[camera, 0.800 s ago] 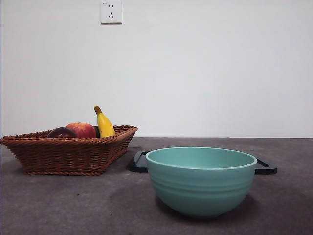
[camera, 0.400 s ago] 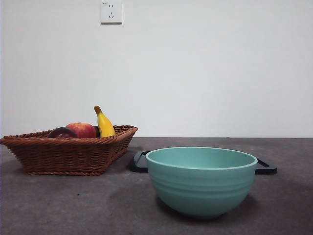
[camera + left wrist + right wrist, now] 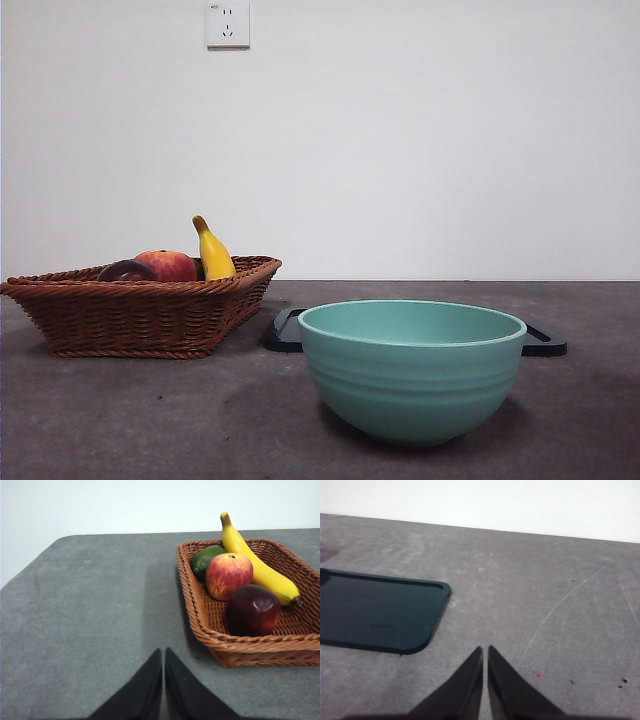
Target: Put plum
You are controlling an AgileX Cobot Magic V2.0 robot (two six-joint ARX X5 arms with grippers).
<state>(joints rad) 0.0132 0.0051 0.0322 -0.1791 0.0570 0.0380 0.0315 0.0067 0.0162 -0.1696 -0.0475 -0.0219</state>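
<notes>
The plum [image 3: 252, 610], dark maroon and glossy, lies in the wicker basket [image 3: 210, 635] at its near end; in the front view only the top of the plum [image 3: 126, 271] shows over the basket rim [image 3: 140, 288]. My left gripper [image 3: 163, 655] is shut and empty, over bare table beside the basket, apart from it. My right gripper [image 3: 485, 652] is shut and empty too, over bare table beside a dark tray [image 3: 375, 612]. Neither arm shows in the front view.
In the basket also lie a red-orange apple [image 3: 228, 575], a yellow banana [image 3: 255, 565] and a green fruit [image 3: 205, 560]. A teal bowl [image 3: 411, 368] stands near the front, with the dark tray [image 3: 284, 330] behind it. A wall rises behind the table.
</notes>
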